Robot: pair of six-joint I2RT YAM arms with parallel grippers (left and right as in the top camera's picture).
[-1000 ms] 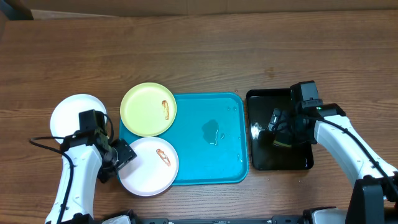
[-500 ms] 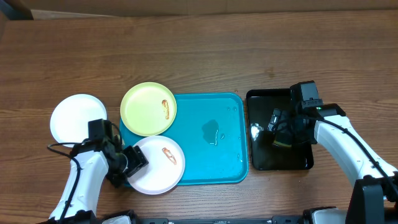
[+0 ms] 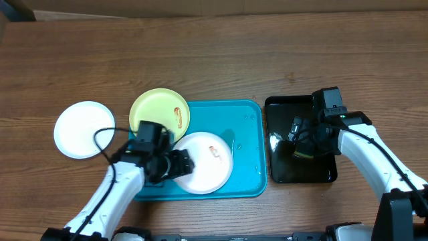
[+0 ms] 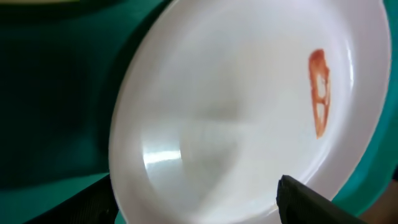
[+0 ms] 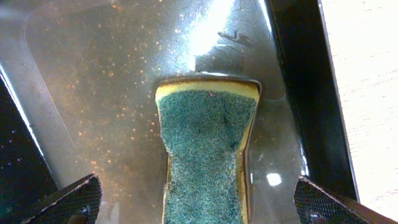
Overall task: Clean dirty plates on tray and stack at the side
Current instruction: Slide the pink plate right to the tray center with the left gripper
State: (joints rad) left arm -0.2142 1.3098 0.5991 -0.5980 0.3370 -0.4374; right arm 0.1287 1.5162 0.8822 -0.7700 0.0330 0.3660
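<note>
Wood table (image 3: 214, 60), red-smeared white plate (image 3: 204, 173) on blue tray (image 3: 244, 161), L tool (image 3: 179, 163) grip unclear, R tool (image 3: 295, 137) released.

no writing, label or number can be read on the plates (image 3: 204, 163), the tray (image 3: 244, 144) or elsewhere.

In the left wrist view the smeared white plate (image 4: 236, 124) is cut off at the top and bottom edges, and only the dark tips of the left gripper (image 4: 199, 208) are seen. From overhead, the plate's left rim is covered by that gripper. The sponge (image 5: 205, 155) is cut off by the right wrist view's bottom edge.
</note>
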